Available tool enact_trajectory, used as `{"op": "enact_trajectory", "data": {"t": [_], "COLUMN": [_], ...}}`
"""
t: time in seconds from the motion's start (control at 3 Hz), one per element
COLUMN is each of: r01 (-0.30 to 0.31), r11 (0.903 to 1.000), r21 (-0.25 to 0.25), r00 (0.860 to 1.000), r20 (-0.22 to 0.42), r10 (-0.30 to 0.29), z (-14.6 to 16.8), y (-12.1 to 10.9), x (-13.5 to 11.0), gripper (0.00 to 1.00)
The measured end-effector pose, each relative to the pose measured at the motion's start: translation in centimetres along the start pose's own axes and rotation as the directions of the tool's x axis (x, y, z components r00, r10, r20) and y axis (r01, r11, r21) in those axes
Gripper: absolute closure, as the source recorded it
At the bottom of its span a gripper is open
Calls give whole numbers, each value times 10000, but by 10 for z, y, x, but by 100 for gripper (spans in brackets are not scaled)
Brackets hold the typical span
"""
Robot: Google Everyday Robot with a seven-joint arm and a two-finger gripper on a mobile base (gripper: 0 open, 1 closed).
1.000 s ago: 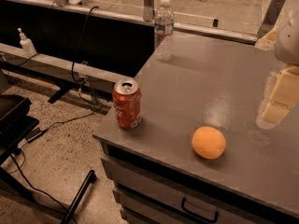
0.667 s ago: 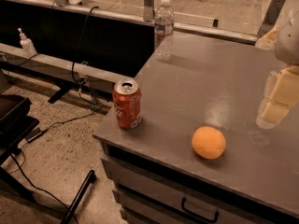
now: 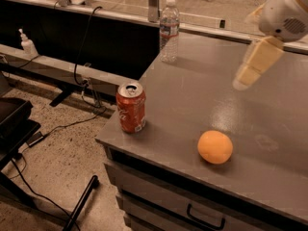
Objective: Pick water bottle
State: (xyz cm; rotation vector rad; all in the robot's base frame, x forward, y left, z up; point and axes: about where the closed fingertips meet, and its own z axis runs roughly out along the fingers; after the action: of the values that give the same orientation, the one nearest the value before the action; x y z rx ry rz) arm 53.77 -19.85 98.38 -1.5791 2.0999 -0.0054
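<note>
Standing upright at the far left edge of the cabinet (image 3: 192, 95) top, the bottle (image 3: 169, 30) is untouched. The gripper (image 3: 242, 82) hovers well apart to its right; it is wide open. A can (image 3: 131, 107) and an orange (image 3: 215, 147) sit near the front edge.

Clear plastic water bottle (image 3: 169, 30); smooth cream gripper (image 3: 244, 80) above shiny table (image 3: 192, 97).

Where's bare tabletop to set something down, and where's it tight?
Free: the wide middle of the table between water bottle, can and orange; also right of the orange. Tightest by the can at the left edge and by the bottle at the far edge.
</note>
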Motion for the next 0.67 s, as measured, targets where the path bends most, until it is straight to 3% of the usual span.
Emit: {"op": "enact_trajectory", "data": {"t": [0.33,0.67], "r01": [-418,-1021], "r11": [9987,9938], "r21": [284,447], "r00": [9922,9661], "r20": [1186,2425], "r10": [382,883], "z": [21,49], "y": [-39,-65], "x": [-27,-61], "gripper": [0,0]}}
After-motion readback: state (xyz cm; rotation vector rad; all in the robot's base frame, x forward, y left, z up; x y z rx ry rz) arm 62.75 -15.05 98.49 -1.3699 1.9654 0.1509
